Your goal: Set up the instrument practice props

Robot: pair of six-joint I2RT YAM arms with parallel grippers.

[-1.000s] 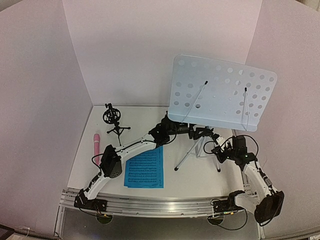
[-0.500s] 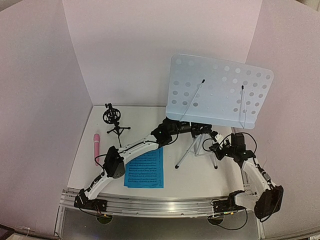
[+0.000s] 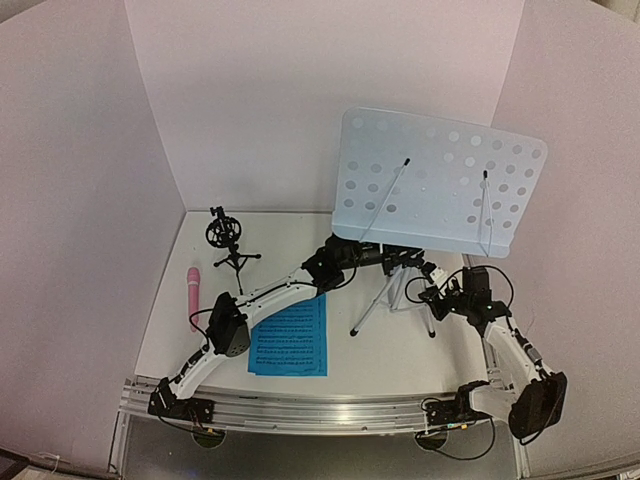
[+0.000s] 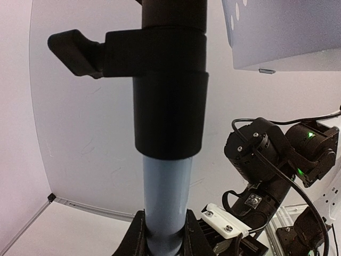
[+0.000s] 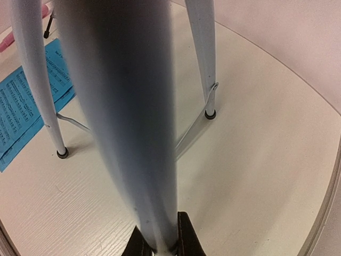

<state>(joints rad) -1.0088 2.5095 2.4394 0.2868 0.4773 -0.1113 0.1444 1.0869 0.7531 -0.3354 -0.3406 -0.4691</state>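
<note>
The pale-blue perforated music stand (image 3: 440, 180) stands upright on its silver tripod legs (image 3: 372, 310) at the right of the table. My left gripper (image 3: 405, 262) is shut on the stand's grey pole (image 4: 168, 181), just below the black clamp collar (image 4: 168, 80). My right gripper (image 3: 432, 292) is shut on the stand's lower tube (image 5: 128, 106), with two legs (image 5: 205, 64) splayed beyond. Blue sheet-music pages (image 3: 290, 337) lie flat at the front centre. A pink microphone (image 3: 191, 290) lies at the left. The black tripod mic mount (image 3: 228, 240) stands behind it.
White walls close off the back and both sides of the table. A metal rail (image 3: 320, 410) with both arm bases runs along the near edge. The right arm's wrist (image 4: 266, 154) hangs close beside the pole.
My left gripper has closed onto the stand's pole. The stand's desk has shifted slightly left and up. The right gripper keeps its grip.
</note>
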